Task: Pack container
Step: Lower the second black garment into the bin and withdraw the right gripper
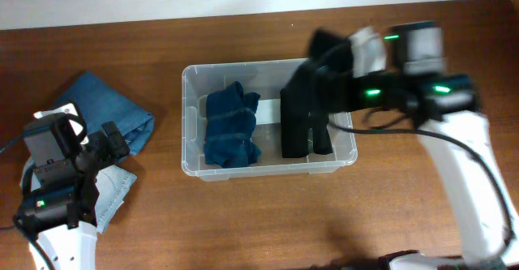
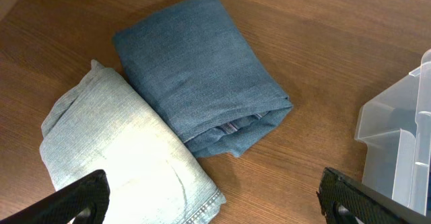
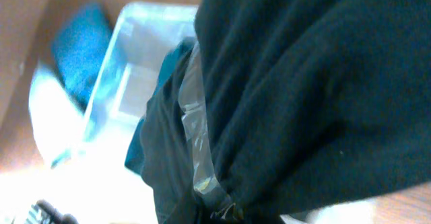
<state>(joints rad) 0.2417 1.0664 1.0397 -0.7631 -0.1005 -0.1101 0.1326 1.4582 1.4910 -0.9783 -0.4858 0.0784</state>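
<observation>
The clear container (image 1: 188,77) stands mid-table and holds a folded dark blue garment (image 1: 231,128) in its left half. My right gripper (image 1: 318,69) is shut on a black garment (image 1: 302,116) that hangs down into the container's right half. The black cloth (image 3: 303,83) fills the right wrist view and hides the fingers, with the container (image 3: 145,29) behind it. My left gripper (image 2: 222,207) is open and empty, above the edge of a folded light denim piece (image 2: 114,150). The container's corner (image 2: 404,136) shows at the right of that view.
A folded darker blue denim piece (image 2: 195,76) lies beside the light one, both left of the container; in the overhead view they are the dark denim (image 1: 105,104) and the light denim (image 1: 117,190). The wooden table meets a wall at the back.
</observation>
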